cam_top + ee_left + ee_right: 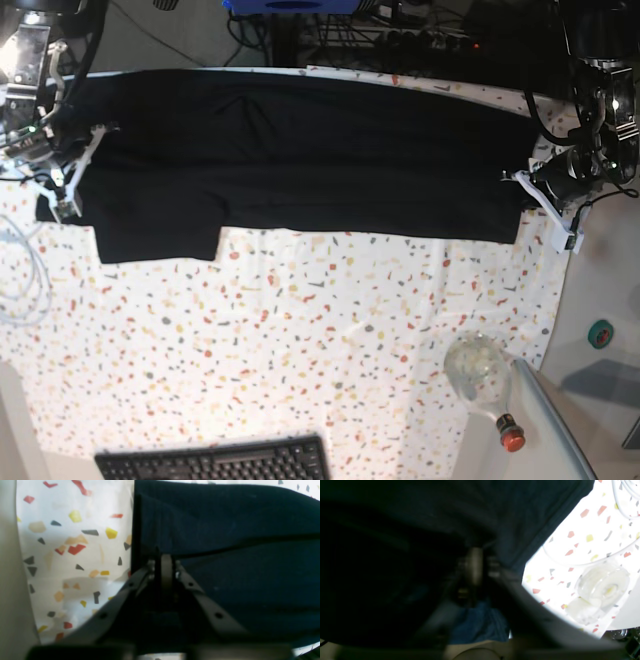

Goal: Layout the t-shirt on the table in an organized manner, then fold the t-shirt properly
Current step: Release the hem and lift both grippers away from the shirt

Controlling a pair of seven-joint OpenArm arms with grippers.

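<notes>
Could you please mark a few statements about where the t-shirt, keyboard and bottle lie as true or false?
1. The t-shirt lies stretched along the far side of the table. True.
2. The keyboard rests on the t-shirt. False: it sits at the near edge, well apart from it.
3. A clear bottle lies on the table. True.
4. The t-shirt is white. False: it is black.

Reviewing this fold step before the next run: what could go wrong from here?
1. Left gripper sits closed at the shirt edge; pulling away might drag the fold open.
2. One sleeve sticks out below the folded band, so the next fold may come out uneven.
3. White cable lies near the right gripper; possible snag.
</notes>
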